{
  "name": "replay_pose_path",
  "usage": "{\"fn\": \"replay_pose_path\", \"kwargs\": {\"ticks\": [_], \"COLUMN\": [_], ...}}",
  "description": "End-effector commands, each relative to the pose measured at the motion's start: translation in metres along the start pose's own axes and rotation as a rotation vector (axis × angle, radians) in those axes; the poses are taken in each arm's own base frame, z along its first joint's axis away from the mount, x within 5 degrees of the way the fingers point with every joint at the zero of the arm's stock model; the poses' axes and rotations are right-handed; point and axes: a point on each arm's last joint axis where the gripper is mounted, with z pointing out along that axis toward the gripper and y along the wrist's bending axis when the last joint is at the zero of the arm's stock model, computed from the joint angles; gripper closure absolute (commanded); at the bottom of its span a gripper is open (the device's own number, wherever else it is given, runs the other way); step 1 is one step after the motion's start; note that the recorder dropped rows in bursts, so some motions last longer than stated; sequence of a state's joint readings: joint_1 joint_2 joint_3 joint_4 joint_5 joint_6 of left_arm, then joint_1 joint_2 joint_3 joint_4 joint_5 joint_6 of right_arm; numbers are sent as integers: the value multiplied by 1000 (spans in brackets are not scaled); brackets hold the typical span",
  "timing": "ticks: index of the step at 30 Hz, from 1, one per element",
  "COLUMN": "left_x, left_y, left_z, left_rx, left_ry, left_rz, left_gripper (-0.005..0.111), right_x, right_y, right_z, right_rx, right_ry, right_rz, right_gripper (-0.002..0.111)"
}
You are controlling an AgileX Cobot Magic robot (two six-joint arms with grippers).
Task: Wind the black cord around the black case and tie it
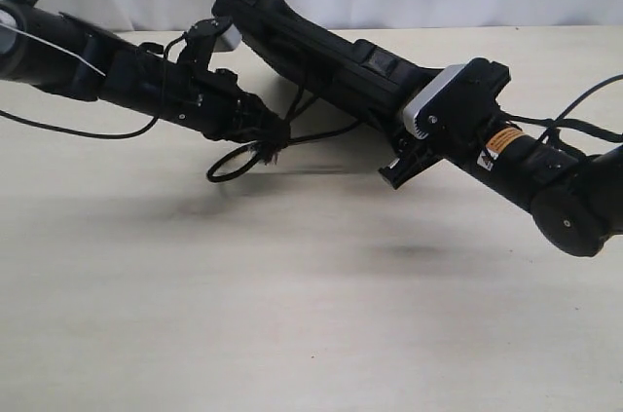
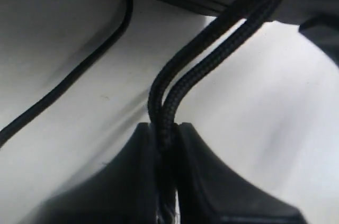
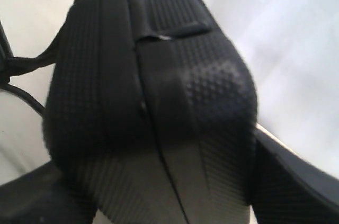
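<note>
The case (image 1: 321,47) is held up off the table (image 1: 292,315). Its long axis slants from the upper left of the exterior view down to the middle right. The right fingers (image 3: 296,181) clamp its lower right end, one on each broad side, so they stand fairly wide around it.

The left fingers (image 2: 127,176) are pinched narrow on two strands of the cord (image 1: 234,164) laid side by side. In the exterior view they sit at left centre, just below and left of the middle of the case. From them the two strands rise to the right and meet the case near its middle. They seem to pass around it there, though the number of turns cannot be told. A slack loop of cord hangs beside the left fingers, near the table.

The left arm is much the nearer to the cord and is the only one gripping it. Any tightening or knotting likely falls to that arm, pulling away from the case across its long axis while the right arm holds the case steady.
</note>
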State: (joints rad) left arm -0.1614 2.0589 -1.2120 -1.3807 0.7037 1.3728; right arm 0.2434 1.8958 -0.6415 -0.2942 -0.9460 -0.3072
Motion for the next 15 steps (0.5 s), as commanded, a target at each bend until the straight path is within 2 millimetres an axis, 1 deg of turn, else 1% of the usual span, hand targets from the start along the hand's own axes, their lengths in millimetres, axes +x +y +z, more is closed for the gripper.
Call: {"fn": "replay_pose_path", "kwargs": {"ticks": [1,3,6,8,11,15], "left_x": [-15,-22,-29,-31,-33,-35], "left_y": [-16,-21,-22,-22,-14,-16], "left_z": [-4,-7,-8,-8,-7,-8], "left_rx": [150,191,186,178,97,111], "left_ry": [20,15,0,-7,-22,-44], "left_rz": [-4,-8,-9,-5,18,80], "left_gripper": [107,107,107,107,107,107], "right_x": [15,15,15,15,15,19], "right_y": [0,0,0,0,0,2], "right_z": [-2,-2,-2,-2,-2,-2], "right_rx": [4,4,4,4,2,-12], "right_ry": [119,119,119,119,126,168], "right_rz": [67,67,67,67,67,65], "right_gripper": [104,104,104,104,104,104]}}
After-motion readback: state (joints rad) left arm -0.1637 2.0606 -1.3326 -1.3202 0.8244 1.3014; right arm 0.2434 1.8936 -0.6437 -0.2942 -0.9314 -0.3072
